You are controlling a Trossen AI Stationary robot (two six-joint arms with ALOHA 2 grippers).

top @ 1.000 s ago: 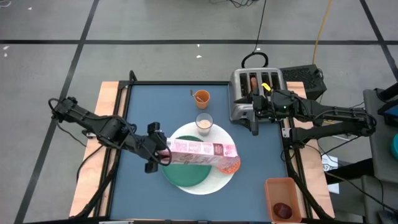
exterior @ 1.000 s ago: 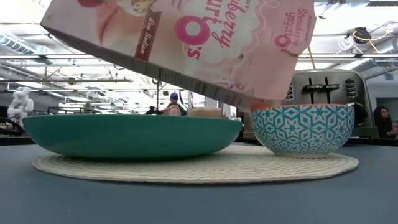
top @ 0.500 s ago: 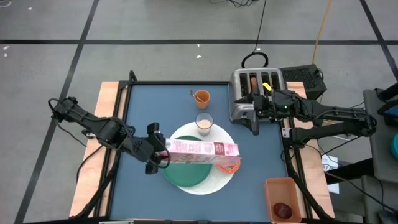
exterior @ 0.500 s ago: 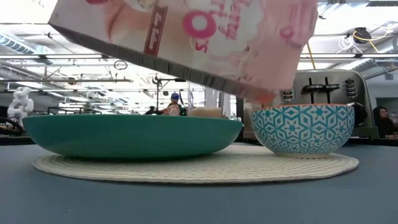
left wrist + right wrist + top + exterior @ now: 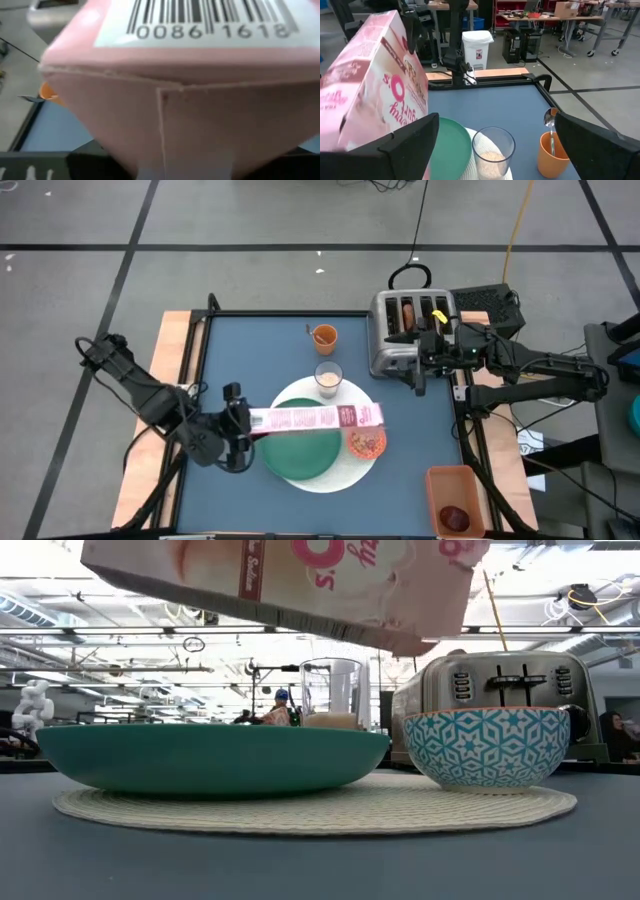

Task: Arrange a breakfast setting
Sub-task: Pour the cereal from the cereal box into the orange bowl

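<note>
My left gripper [image 5: 240,426] is shut on the pink cereal box [image 5: 315,417], which hangs lengthwise over the green plate [image 5: 298,455] on the white round mat [image 5: 335,478]. The box's open end is above the small patterned bowl [image 5: 367,443], which has cereal in it. The milk glass [image 5: 328,378] stands at the mat's far edge. The orange cup [image 5: 323,336] with the metal spoon [image 5: 550,122] stands farther back. The bagel [image 5: 407,311] sticks up from a toaster slot. My right gripper [image 5: 418,380] hangs open beside the toaster, touching nothing. My left gripper pinches the box's closed bottom end [image 5: 256,420] between its two fingers, coming from the table's left and slanting a little downward. In the left wrist view the fingers show on both sides of the box's bottom end [image 5: 160,125]. The box is lifted clear, its open end [image 5: 420,635] tipped slightly down.
The silver toaster [image 5: 410,330] stands at the back right of the table. An orange bin [image 5: 440,480] at the near right corner holds the dark red fruit [image 5: 455,518]. Bare blue table [image 5: 250,350] lies at the far left.
My left gripper has risen a little and rolled. The cereal box has rolled onto its narrow side as seen from above. Its open end has risen and swung off the bowl, which now shows cereal inside.
</note>
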